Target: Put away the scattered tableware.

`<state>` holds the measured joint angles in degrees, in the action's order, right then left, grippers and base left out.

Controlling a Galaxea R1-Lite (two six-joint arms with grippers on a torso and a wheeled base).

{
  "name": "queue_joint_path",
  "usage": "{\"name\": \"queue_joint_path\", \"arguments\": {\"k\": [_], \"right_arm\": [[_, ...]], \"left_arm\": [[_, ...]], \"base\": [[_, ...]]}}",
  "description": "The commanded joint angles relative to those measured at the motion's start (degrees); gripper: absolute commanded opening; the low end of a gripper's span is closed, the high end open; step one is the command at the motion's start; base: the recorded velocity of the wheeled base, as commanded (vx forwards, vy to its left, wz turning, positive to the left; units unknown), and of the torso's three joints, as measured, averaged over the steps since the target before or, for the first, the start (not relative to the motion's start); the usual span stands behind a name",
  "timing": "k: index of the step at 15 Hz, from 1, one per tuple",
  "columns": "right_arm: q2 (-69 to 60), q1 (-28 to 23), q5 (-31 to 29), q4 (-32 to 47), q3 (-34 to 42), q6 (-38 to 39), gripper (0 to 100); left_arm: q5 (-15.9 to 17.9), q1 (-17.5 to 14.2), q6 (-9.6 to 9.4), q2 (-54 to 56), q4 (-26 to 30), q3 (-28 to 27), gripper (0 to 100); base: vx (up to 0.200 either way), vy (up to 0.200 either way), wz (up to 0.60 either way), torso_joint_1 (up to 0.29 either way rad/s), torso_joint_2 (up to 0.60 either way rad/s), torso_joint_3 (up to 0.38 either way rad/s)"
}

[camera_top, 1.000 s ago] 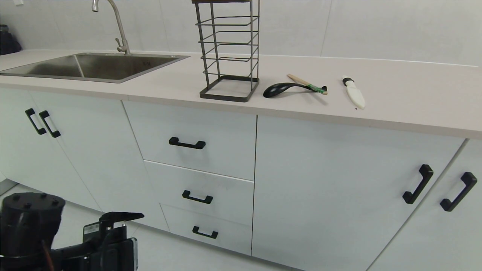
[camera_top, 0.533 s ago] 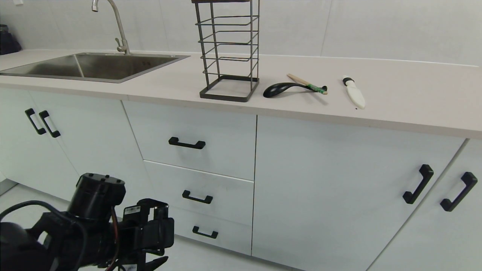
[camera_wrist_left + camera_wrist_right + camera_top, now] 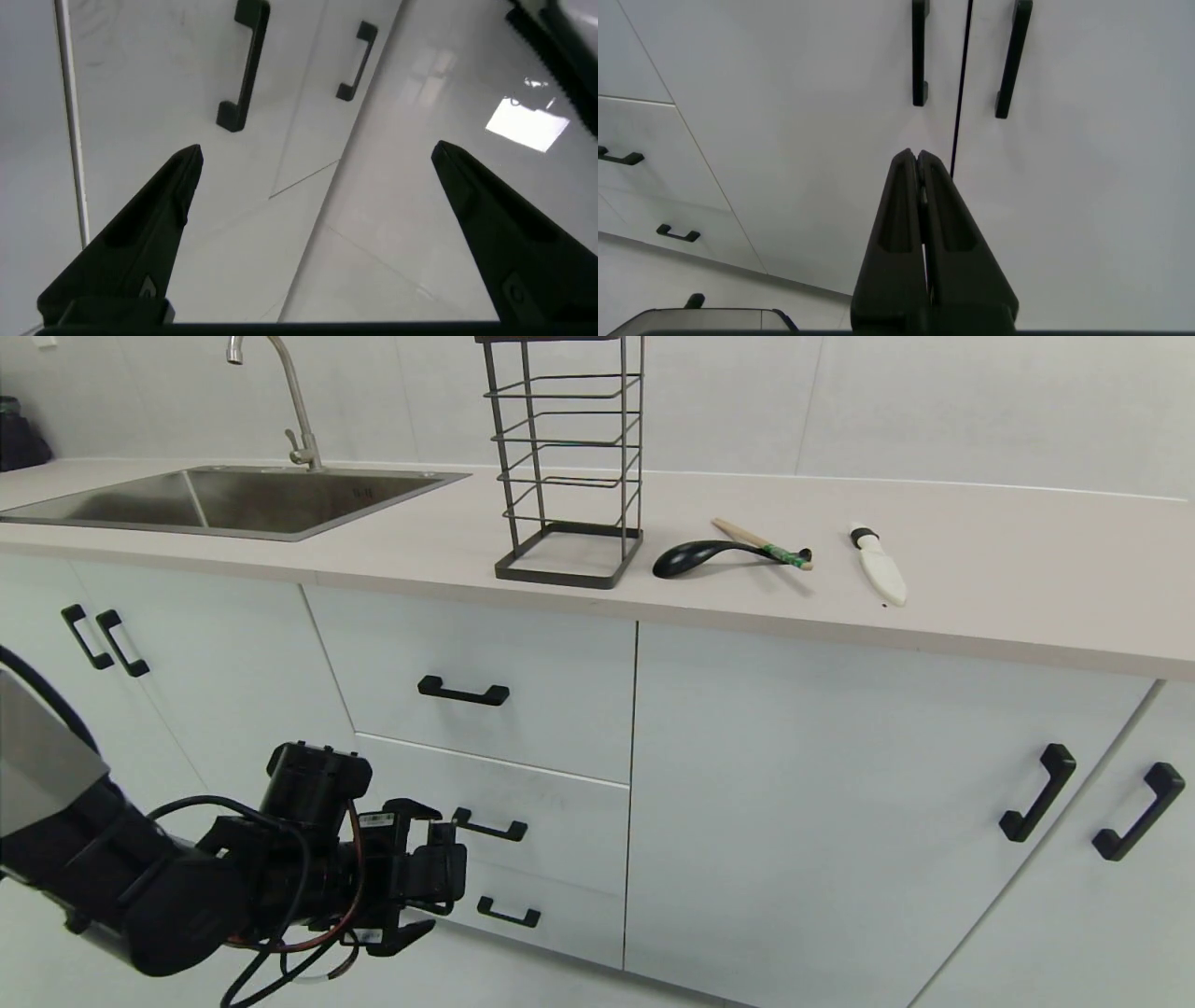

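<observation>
Tableware [image 3: 780, 556] lies on the tabletop [image 3: 1027, 588]. Square the spread jaws of your left gripper [image 3: 431, 870] around the middle drawer handle [image 3: 490, 824] before closing. The right gripper [image 3: 920, 154] has its jaws clenched on nothing.

legible text — none | mark on sink [image 3: 280, 497] — too small to read

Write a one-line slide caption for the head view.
Left gripper near the middle drawer handle; spoon, chopsticks and knife on the counter.
</observation>
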<state>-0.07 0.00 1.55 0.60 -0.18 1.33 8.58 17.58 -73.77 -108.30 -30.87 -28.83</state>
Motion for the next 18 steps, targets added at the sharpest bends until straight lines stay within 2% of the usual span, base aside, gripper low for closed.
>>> {"name": "queue_joint_path", "arguments": {"k": [1, 7, 8, 10, 12, 18], "right_arm": [[0.1, 0.0, 0.0, 0.0, 0.0, 0.0, 0], [0.1, 0.0, 0.0, 0.0, 0.0, 0.0, 0], [0.1, 0.0, 0.0, 0.0, 0.0, 0.0, 0], [0.1, 0.0, 0.0, 0.0, 0.0, 0.0, 0], [0.1, 0.0, 0.0, 0.0, 0.0, 0.0, 0], [0.1, 0.0, 0.0, 0.0, 0.0, 0.0, 0]], "left_arm": [[0.0, -0.4, -0.41, -4.5, -0.2, -2.3, 100], [0.4, 0.7, -0.59, -10.4, -0.2, -8.7, 100], [0.4, 0.6, -1.38, -11.6, -0.3, -9.1, 100], [0.5, 0.2, -4.72, -14.7, -0.9, -11.6, 100], [0.9, 0.4, -5.95, -16.7, -0.9, -14.5, 100], [1.3, 1.6, -6.04, -21.7, -0.9, -17.3, 100]], "base": [[0.000, 0.000, 0.00, 0.000, 0.00, 0.000], [0.000, 0.000, 0.00, 0.000, 0.00, 0.000], [0.000, 0.000, 0.00, 0.000, 0.00, 0.000], [0.000, 0.000, 0.00, 0.000, 0.00, 0.000], [0.000, 0.000, 0.00, 0.000, 0.00, 0.000], [0.000, 0.000, 0.00, 0.000, 0.00, 0.000]]}}
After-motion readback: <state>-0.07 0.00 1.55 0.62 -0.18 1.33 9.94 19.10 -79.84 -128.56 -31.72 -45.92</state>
